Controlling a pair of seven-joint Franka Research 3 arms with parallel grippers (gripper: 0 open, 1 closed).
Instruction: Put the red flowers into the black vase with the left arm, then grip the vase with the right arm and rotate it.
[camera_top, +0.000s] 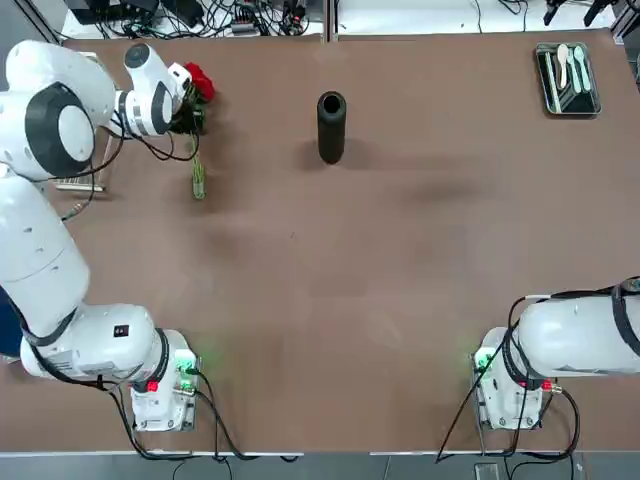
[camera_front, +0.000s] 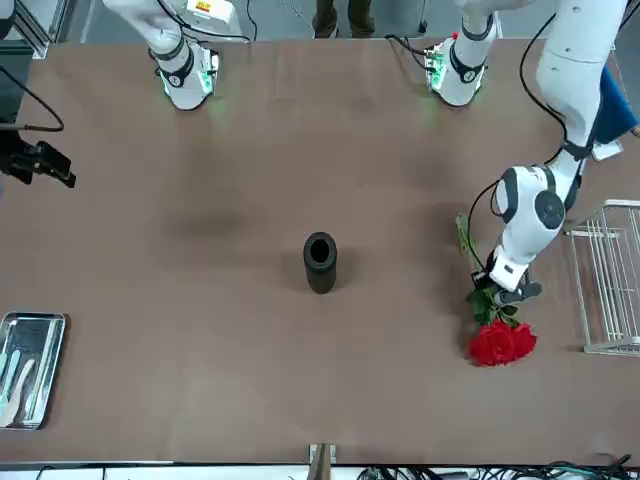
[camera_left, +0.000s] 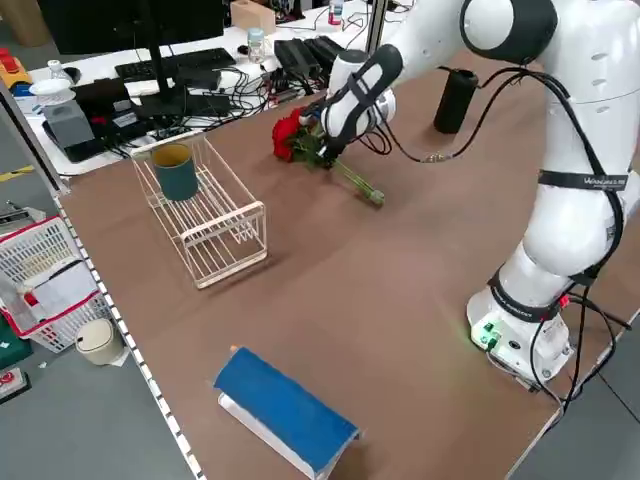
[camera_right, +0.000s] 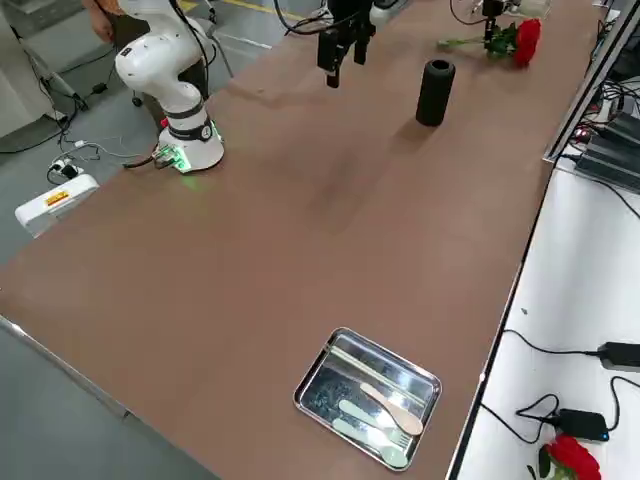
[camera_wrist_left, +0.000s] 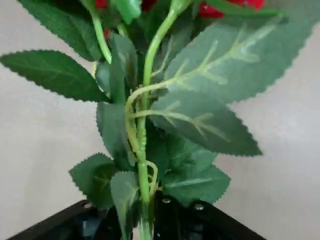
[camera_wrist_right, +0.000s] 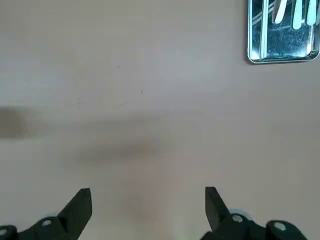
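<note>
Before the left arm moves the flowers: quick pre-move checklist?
1. Left gripper shut on the red flowers at the stems: ok.
2. Flowers already lifted a little off the table: ok.
3. Black vase upright, mouth open: ok.
4. Path between flowers and vase free of objects: ok.
5. Right gripper open, held above the table away from the vase: ok.
6. Grip firm enough to hold the stems through the move: cannot tell.

Red flowers (camera_top: 199, 80), green stems, black vase (camera_top: 331, 126), brown table (camera_top: 380, 280).
</note>
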